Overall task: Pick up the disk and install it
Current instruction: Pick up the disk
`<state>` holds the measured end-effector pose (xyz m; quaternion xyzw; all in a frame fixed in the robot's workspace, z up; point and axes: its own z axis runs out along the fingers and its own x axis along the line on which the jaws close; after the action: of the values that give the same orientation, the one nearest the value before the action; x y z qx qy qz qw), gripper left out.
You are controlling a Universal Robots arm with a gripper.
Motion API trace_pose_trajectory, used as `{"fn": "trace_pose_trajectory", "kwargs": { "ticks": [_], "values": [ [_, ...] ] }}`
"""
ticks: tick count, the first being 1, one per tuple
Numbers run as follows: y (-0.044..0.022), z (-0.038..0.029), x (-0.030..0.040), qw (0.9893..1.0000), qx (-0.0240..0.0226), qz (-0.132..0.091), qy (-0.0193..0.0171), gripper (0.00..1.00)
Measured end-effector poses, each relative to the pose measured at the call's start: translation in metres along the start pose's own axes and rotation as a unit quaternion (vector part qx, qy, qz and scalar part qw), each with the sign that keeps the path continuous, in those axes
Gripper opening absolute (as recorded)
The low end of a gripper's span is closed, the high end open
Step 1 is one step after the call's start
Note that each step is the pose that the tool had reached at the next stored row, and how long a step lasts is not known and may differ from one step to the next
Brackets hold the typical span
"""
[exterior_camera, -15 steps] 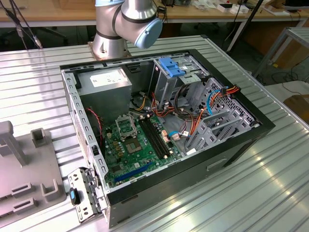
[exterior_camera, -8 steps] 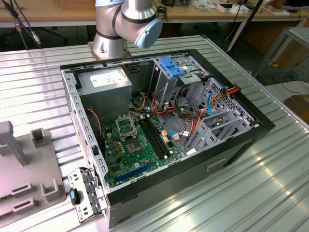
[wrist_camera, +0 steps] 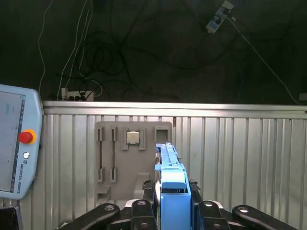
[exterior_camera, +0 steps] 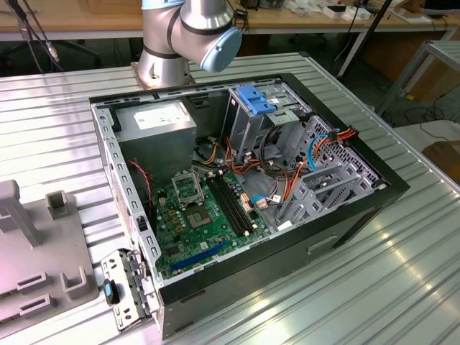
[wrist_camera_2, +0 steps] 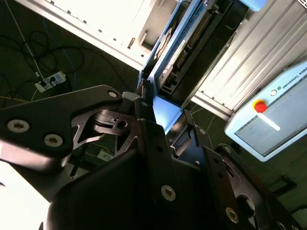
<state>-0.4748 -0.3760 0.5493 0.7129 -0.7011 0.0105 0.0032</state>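
Table (exterior_camera: 402, 273): ribbed metal, everything stands on it.

Computer case (exterior_camera: 323, 241): lying open just beside the fixture tray (exterior_camera: 29, 259), on the exterior view's right of it. I take the tray as my reference.

Teach pendant (wrist_camera: 14, 143): on the table near the tray, well clear of its pockets.

Drive cage (exterior_camera: 248, 126): upright in the case, at the end far from the tray, with a blue bracket (exterior_camera: 255, 99) on top. It isn't the part I'm carrying.

Disk (wrist_camera: 171, 191): off the table and in my grip, seen edge-on in the first wrist view with the tray beyond it. I read that as hanging over the tray, apart from it. The second wrist view shows the dark body and blue rail running away from the fingers (wrist_camera_2: 144, 108).

Gripper (wrist_camera: 172, 210): closed narrow on the tabbed end of the blue carrier, one jaw on each side.

Chip (wrist_camera: 133, 137): small and square, seated in a tray pocket.

Step in hand, as I judge it, is the carry. The hold is on plastic at one end, so the long body could swing or slip. I'd keep the clamp firm, move slowly, keep the disk square to the jaws, and stay high over the case wall and cables.
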Motion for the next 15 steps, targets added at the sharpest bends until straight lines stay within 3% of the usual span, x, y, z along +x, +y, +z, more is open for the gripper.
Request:
{"fn": "trace_pose_trajectory", "kwargs": {
  "ticks": [3,5,15],
  "values": [
    [-0.0001,-0.0126,0.0002,1.0,0.0,0.0,0.0,0.37],
    [-0.0002,-0.0163,0.0003,1.0,0.0,0.0,0.0,0.37],
    [-0.0002,-0.0163,0.0003,1.0,0.0,0.0,-0.0012,0.37]
  ]
}}
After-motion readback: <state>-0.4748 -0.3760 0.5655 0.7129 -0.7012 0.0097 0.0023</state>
